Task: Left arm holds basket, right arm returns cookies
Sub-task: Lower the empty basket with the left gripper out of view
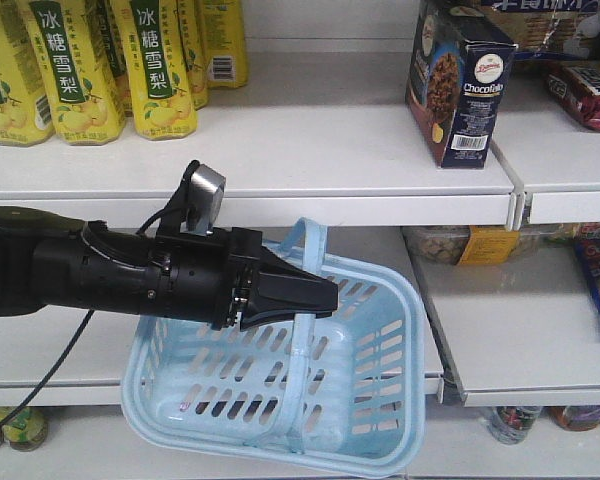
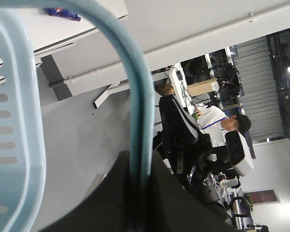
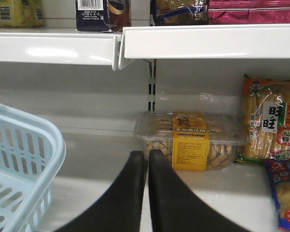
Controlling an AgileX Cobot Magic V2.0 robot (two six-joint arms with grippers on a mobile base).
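Observation:
The light blue basket (image 1: 380, 370) hangs in front of the lower shelf, tilted, and looks empty. My left gripper (image 1: 315, 297) is shut on its hoop handle (image 1: 305, 250). In the left wrist view the handle (image 2: 135, 96) runs down between the jaws of the left gripper (image 2: 140, 166). The navy cookies carton (image 1: 458, 85) stands upright on the upper shelf near the divider; its base (image 3: 102, 14) shows at the top of the right wrist view. My right gripper (image 3: 148, 157) is shut on nothing, low before the middle shelf, right of the basket rim (image 3: 24, 159).
Yellow-green drink bottles (image 1: 110, 60) fill the upper shelf's left. A red snack bag (image 1: 590, 95) lies right of the carton. A clear biscuit tub (image 3: 191, 140) sits just beyond my right fingertips, with snack bags (image 3: 270, 121) to its right. The upper shelf's white front edge (image 1: 380, 205) overhangs.

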